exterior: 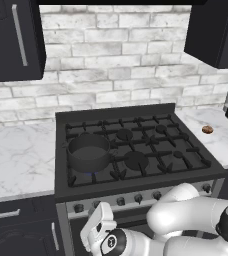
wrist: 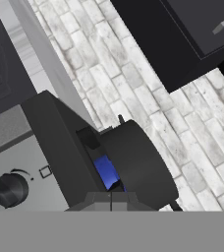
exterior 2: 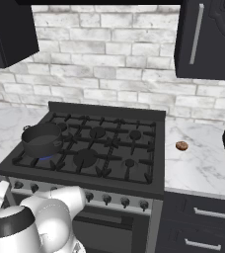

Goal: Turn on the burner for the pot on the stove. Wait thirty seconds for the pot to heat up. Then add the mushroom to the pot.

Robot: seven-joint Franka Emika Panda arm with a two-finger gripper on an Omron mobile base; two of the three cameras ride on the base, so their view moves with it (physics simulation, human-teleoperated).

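A whitewashed brick wall [exterior: 111, 55] backs a white marble counter [exterior: 16, 160] with dark cabinets above it. In the left base view, the wide black gas stove with cast-iron grates [exterior: 151, 145] fills mid-frame, with a row of small dark knobs [exterior: 120, 201] on its silvery front strip. The dark grey, matte, low cylindrical metal pot [exterior: 88, 152] sits on the front-left grate, left of centre in the frame, and a small blue flame marks the lit round burner [exterior: 92, 173] beneath its near edge. The tiny brown rounded mushroom [exterior: 207, 129] lies on the counter at mid-right, just beside the stove's right edge and well apart from the pot. The white arm lies folded across the bottom of the frame, its hand low at lower centre in front of the knob strip; the fingertips cannot be made out here. In the right base view, the stove [exterior 2: 109, 143] is central, the pot [exterior 2: 41, 140] sits at mid-left over the blue-lit burner [exterior 2: 46, 157], and the mushroom [exterior 2: 182, 146] lies on the counter [exterior 2: 198, 158] right of centre. In the rolled hand view, the gripper [wrist: 111, 199] is at bottom centre with its two dark tips clenched together, grasping nothing; just above it are the pot [wrist: 136, 162] and blue flame of the burner [wrist: 105, 170], with one knob [wrist: 8, 189] at lower left.
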